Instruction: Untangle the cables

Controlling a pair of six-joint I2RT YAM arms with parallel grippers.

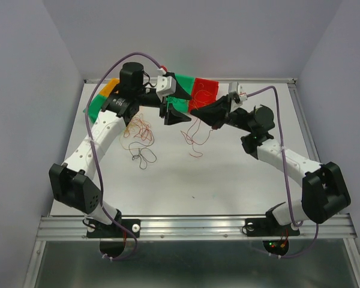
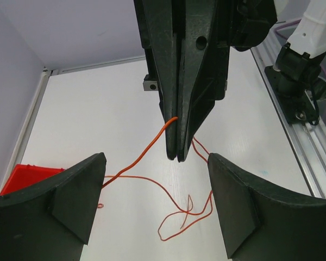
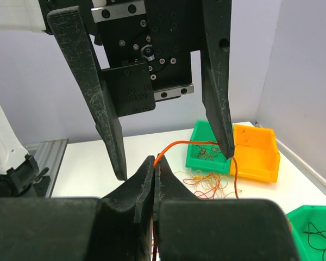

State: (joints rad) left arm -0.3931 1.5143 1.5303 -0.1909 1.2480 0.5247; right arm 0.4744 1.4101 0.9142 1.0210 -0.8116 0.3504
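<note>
Left wrist view: my left gripper [image 2: 155, 163] stands wide open and holds nothing. Its 2 fingers [image 2: 70, 201] flank the tip of my right gripper [image 2: 179, 153], which is pressed fully closed on 1 orange cable [image 2: 148, 147]. From that pinch the strand slopes down and leftward in this view and passes out of sight behind 1 finger. Its other part drops behind the closed tip and trails into loose loops on the white table [image 2: 98, 109]. Right wrist view: the same strand rises from my closed tip, arcs over and comes down beside 1 of the left fingers. Top external view: both grippers meet above the far middle of the table, the left one just left of the right one. The other cables [image 1: 141, 135] lie in a loose heap to the near left of them, close to my left arm, and the red bin [image 1: 203, 95] sits at the far edge. The held strand appears to run across the left gripper's gap, from finger toward finger, rather than through it. By my judgement, a clean second grip next to the pinch calls for turning or shifting the left gripper first. The left arm is the nearer to the heap.
</note>
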